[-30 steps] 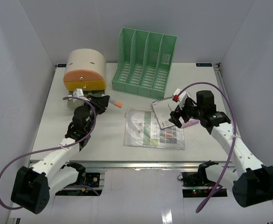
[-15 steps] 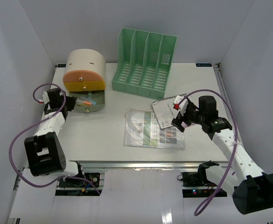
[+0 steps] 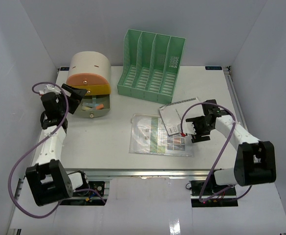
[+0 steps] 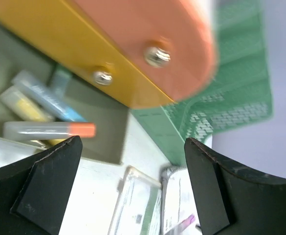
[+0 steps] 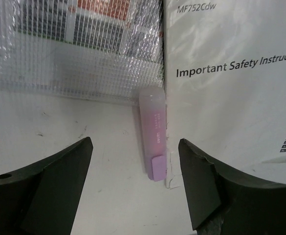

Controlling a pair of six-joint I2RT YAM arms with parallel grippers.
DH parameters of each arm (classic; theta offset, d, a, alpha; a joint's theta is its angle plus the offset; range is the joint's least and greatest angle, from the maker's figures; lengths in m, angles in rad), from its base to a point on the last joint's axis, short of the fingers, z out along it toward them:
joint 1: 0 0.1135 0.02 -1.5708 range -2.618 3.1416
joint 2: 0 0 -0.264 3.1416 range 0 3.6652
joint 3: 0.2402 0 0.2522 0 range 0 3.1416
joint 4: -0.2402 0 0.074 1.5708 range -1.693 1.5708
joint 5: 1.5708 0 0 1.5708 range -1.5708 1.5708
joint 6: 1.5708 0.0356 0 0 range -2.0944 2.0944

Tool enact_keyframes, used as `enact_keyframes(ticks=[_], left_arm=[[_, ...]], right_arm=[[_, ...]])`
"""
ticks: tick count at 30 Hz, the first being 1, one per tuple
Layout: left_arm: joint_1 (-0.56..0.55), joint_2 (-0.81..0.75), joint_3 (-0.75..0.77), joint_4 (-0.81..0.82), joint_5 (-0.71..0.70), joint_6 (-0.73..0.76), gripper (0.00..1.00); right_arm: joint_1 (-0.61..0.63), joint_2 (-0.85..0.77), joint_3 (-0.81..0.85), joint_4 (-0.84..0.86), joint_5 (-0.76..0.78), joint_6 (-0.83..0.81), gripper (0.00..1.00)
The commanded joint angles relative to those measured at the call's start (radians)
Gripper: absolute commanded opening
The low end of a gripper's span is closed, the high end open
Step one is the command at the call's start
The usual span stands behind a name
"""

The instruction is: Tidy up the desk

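The white desk [image 3: 99, 142] carries a cream-and-orange drawer box [image 3: 88, 73] at the back left. Its bottom drawer [image 3: 95, 105] stands pulled out, and an orange-capped marker [image 4: 50, 130] lies in it among other markers. My left gripper [image 3: 79, 95] hovers open just left of that drawer, with nothing between its fingers [image 4: 50, 181]. A pink marker [image 5: 152, 133] lies flat on the desk against the edge of a white booklet [image 5: 231, 83]. My right gripper [image 5: 134, 147] is open, low over the desk, and straddles this marker without touching it.
A green slotted file rack [image 3: 152, 63] stands at the back centre. A clear plastic sleeve of papers [image 3: 155, 134] lies mid-desk, with the booklet [image 3: 174, 117] overlapping its right corner. Purple cables loop beside both arms. White walls close in the left, right and back.
The orange-capped marker left my left gripper and now lies in the open drawer; that gripper drew back left and opened wide. My right gripper moved down off the booklet over the pink marker.
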Motion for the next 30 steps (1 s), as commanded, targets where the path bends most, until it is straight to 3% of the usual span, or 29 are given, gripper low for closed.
enact_keyframes(ticks=[1,9,14,17,18,25,30], left_arm=[[0.004,-0.211,-0.124,0.17,0.195,0.138,0.98],[-0.018,-0.465,-0.347,0.355,0.562,-0.032,0.98],[-0.088,-0.556,-0.456,0.469,0.59,-0.172,0.98],[-0.225,-0.575,-0.503,0.489,0.502,-0.203,0.97],[-0.297,-0.575,-0.523,0.507,0.448,-0.206,0.96],[-0.699,-0.401,-0.651,0.791,0.096,-0.25,0.88],[-0.891,-0.13,-0.603,0.967,-0.089,-0.244,0.9]], right_arm=[[-0.011,0.094,0.076,-0.059,0.101,-0.168,0.76],[-0.007,0.265,0.153,-0.028,0.114,-0.113,0.72],[0.003,0.316,0.152,-0.051,0.122,-0.084,0.56],[0.006,0.319,0.127,-0.052,0.122,-0.066,0.27],[0.006,0.316,0.115,-0.052,0.119,-0.06,0.23],[0.004,0.224,0.061,-0.066,0.033,0.018,0.11],[0.006,0.138,0.135,-0.158,-0.098,0.201,0.08]])
